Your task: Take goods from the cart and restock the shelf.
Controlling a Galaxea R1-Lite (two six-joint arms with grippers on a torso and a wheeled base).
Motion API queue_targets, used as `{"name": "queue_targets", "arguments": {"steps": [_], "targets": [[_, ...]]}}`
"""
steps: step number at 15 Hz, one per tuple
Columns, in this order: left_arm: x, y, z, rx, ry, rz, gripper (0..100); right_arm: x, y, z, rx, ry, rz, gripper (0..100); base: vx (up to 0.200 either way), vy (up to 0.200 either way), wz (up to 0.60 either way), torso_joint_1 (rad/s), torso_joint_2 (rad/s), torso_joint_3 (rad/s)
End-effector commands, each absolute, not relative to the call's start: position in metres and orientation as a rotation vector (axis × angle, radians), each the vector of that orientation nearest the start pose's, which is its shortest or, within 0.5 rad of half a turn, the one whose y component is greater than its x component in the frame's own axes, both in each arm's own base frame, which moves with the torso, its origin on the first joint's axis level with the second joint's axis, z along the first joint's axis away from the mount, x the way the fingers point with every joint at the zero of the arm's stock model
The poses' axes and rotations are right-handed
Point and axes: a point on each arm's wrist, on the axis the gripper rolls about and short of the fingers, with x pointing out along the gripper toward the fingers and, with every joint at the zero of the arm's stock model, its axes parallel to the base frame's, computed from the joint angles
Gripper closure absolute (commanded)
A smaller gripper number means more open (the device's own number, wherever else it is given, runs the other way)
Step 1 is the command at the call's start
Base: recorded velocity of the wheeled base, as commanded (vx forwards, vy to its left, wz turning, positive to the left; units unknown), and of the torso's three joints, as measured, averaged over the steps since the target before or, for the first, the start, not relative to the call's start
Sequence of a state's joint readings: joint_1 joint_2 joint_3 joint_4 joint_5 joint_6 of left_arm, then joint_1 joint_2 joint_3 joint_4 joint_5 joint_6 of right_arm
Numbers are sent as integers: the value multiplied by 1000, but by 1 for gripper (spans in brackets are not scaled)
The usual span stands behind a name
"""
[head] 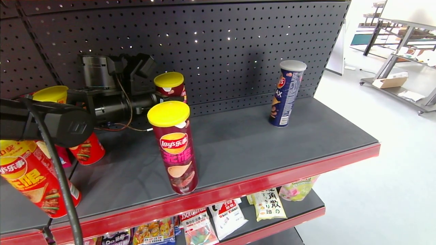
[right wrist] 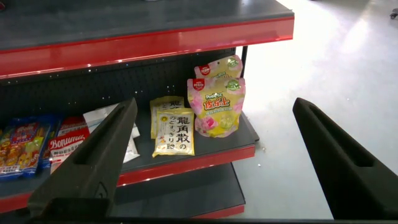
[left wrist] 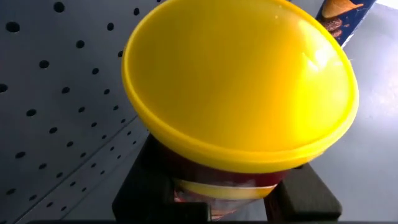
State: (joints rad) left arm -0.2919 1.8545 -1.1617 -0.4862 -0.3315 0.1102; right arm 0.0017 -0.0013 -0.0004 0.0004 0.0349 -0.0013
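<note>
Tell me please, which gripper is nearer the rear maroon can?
Left. The left gripper has its jaws shut around the rear maroon can under its lid. The right gripper hangs open in front of the lower shelf, away from it.

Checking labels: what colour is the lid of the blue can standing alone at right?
Grey lid, best seen in the head view.
</note>
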Motion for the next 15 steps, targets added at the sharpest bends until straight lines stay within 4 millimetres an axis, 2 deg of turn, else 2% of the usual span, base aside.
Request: {"name": "queue_targets", "arguments": {"steps": [1, 2, 9, 15], "targets": [[347, -112, 214, 101, 176, -631, 100, -23, 1, 76, -2, -2, 38, 0, 0, 0, 0, 0, 0, 0], [347, -112, 214, 102, 176, -631, 0, -23, 1, 75, -2, 0, 38, 0, 0, 0, 0, 0, 0, 0], [337, -106, 223, 101, 163, -623, 0, -23, 1, 75, -2, 0, 37, 0, 0, 0, 0, 0, 0, 0], [290, -82, 225, 102, 186, -551, 0, -23, 1, 75, -2, 0, 37, 0, 0, 0, 0, 0, 0, 0]]}}
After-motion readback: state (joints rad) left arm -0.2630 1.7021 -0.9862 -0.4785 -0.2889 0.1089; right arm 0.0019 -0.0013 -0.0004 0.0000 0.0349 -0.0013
